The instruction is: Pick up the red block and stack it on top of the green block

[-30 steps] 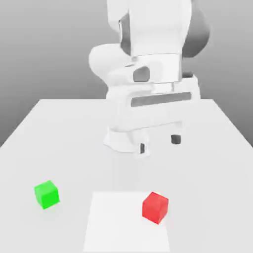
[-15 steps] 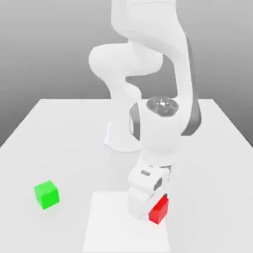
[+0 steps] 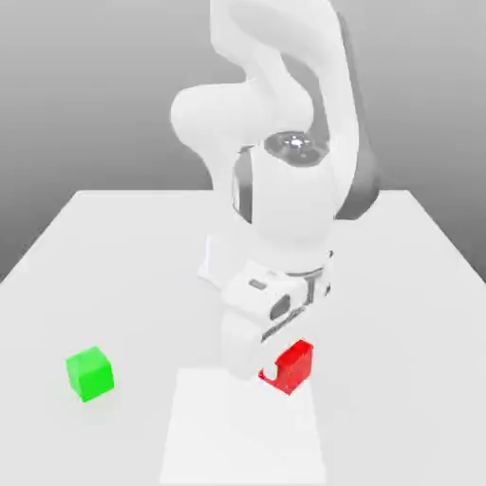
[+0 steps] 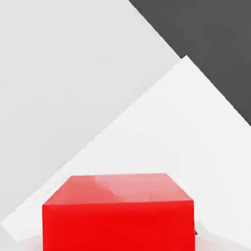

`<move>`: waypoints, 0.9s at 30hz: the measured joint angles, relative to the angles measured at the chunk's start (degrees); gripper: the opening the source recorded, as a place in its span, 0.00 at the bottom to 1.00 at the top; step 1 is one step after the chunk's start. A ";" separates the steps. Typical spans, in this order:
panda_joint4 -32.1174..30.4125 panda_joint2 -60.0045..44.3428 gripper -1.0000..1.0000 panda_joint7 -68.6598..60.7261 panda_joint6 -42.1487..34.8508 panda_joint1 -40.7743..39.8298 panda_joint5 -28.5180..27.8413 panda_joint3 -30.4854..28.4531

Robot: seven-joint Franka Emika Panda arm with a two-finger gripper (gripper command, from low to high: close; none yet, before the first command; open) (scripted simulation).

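Observation:
The red block (image 3: pixel 292 364) hangs a little above the table near its front, in the exterior view's centre, partly covered by the white hand. My gripper (image 3: pixel 278 372) is shut on it, reaching down from above. The same red block (image 4: pixel 117 213) looms close in the hand view, with one glossy face and its front face showing. The green block (image 3: pixel 89 372) rests on the table at the exterior view's left, well apart from the gripper and about level with the red block.
A lighter white square patch (image 3: pixel 242 432) lies on the grey table (image 3: pixel 408 285) below the held block. The arm's base (image 3: pixel 228 266) stands behind it at mid-table. Dark floor (image 4: pixel 211 44) shows beyond the table's edge.
The arm came down over the red block, the jaws closed on it, and the block has since risen off the white patch and shifted slightly toward the exterior view's left.

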State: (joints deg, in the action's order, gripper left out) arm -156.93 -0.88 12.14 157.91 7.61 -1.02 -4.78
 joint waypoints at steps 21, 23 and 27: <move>0.08 5.26 0.00 49.35 -5.06 -23.27 -2.26 -10.98; 0.08 5.63 0.00 53.84 -5.52 -25.32 -2.17 -12.01; 0.40 2.01 0.00 54.44 -2.28 -25.44 0.83 -12.60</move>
State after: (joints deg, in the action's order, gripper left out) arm -156.53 1.13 66.59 155.64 -17.83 -0.19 -17.38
